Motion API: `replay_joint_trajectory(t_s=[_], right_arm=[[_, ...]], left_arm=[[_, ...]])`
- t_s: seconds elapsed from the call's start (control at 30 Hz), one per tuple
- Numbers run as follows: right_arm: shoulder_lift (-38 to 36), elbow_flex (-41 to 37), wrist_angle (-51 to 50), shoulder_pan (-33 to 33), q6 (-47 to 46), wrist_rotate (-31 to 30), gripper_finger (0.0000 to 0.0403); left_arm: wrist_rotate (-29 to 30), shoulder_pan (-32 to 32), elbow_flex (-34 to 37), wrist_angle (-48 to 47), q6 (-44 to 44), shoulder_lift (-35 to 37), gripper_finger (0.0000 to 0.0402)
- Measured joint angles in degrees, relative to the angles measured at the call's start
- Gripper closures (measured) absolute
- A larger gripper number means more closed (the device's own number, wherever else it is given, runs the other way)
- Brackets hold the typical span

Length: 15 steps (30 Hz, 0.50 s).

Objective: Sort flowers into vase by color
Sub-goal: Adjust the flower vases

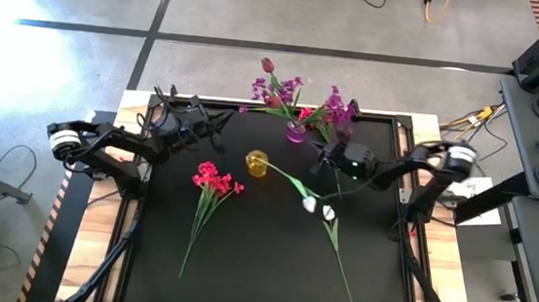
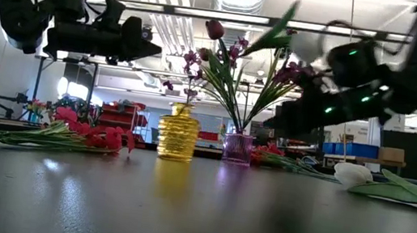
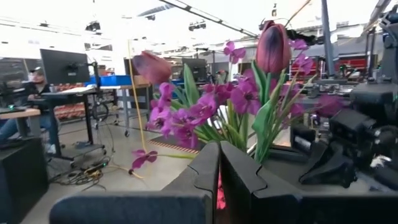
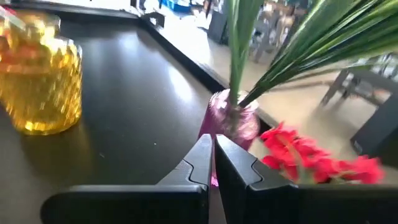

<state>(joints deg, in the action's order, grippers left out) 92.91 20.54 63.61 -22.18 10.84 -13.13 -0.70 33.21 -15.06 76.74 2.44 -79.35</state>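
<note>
A purple glass vase (image 1: 296,132) near the table's far edge holds purple sprays and dark tulip blooms (image 3: 272,46). A yellow vase (image 1: 257,164) stands nearer the middle, with a white bloom in it. A red-pink spray (image 1: 214,179) lies flat to its left. Another white bloom (image 1: 310,204) with a long green stem lies to its right. More red blooms (image 4: 311,158) lie beside the purple vase. My left gripper (image 1: 226,121) hovers shut, left of the purple vase. My right gripper (image 1: 317,160) hovers shut, just right of both vases (image 4: 213,146).
The black table top has a raised frame (image 1: 409,232) around it. The lying white flower's stem reaches toward the near right corner and the red spray's stem (image 1: 189,252) toward the near left. Beyond the far edge are workbenches and a seated person (image 3: 18,106).
</note>
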Motion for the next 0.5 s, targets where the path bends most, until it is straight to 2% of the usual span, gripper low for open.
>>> replay_joint_trajectory(t_s=[0.13, 0.27, 0.4, 0.5], right_arm=[[7.09, 4.59, -0.39, -0.47, -1.49, 0.00, 0.0391], [8.67, 6.07, -0.25, -0.23, -2.37, 0.00, 0.0391], [4.86, 5.50, -1.81, -0.06, -2.27, 0.04, 0.0391], [-0.29, 5.06, -7.03, -0.07, -1.38, 0.02, 0.0391]], left_arm=[[0.19, 0.00, 0.18, -0.81, 0.00, 0.00, 0.0402], [0.18, 0.00, 0.19, -1.48, 0.05, -0.02, 0.0402], [0.18, 0.00, 0.19, -1.48, 0.61, -0.02, 0.0402], [0.17, 0.00, 0.19, -1.72, 0.63, -0.02, 0.0401]])
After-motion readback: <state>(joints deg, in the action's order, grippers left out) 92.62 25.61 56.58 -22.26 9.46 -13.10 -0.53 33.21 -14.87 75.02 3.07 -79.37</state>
